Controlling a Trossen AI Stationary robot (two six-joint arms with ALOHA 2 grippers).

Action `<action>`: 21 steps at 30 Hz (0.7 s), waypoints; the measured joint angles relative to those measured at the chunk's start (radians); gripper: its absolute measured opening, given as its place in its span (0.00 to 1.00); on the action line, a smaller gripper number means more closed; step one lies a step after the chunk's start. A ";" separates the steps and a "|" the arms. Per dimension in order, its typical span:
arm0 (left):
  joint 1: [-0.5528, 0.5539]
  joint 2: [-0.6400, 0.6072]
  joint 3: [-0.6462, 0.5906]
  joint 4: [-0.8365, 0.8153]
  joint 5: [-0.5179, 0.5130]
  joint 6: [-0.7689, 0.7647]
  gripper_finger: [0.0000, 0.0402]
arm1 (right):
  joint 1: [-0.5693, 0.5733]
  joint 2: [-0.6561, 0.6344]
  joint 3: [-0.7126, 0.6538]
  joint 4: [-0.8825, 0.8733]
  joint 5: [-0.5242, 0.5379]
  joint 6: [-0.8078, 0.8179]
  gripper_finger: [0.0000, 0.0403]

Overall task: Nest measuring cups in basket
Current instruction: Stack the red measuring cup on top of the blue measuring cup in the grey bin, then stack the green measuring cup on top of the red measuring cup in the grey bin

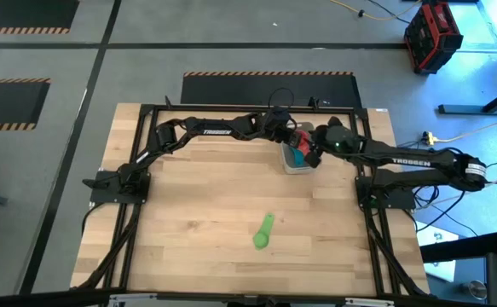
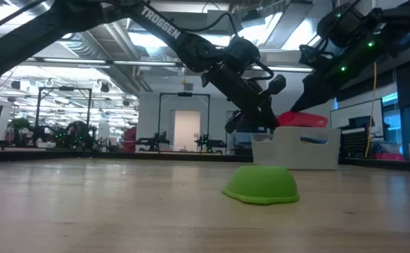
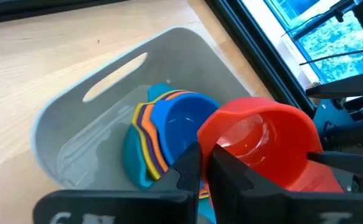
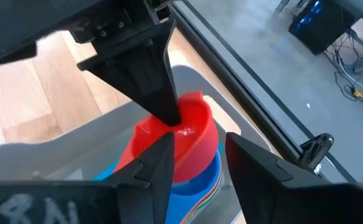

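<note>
table [image 1: 205, 213]: pale wood planks, butcher-block pattern, with a black metal frame [image 1: 257, 108] around its edges
floor [image 1: 146, 51]: grey concrete, dark seams running across it
floor mats [image 1: 269, 85]: black, edged in orange-and-black hazard stripes (one just behind the table, two more at the left [image 1: 9, 102])
red-and-black case [image 1: 433, 36]: on the floor, far right corner, perhaps a toolbox
cables [image 1: 461, 132]: yellow and white, trailing on the floor at the right
room beyond [image 2: 85, 133]: open workshop, ceiling lights, other rigs and stands
</note>
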 joint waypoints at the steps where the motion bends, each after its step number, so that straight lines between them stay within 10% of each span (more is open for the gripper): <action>1: 0.000 0.000 0.000 -0.002 0.000 0.000 0.04 | -0.004 0.006 0.000 0.000 -0.001 0.001 0.37; 21: -0.015 -0.001 0.000 0.003 -0.071 0.115 0.15 | -0.038 0.017 0.000 -0.008 0.003 0.003 0.37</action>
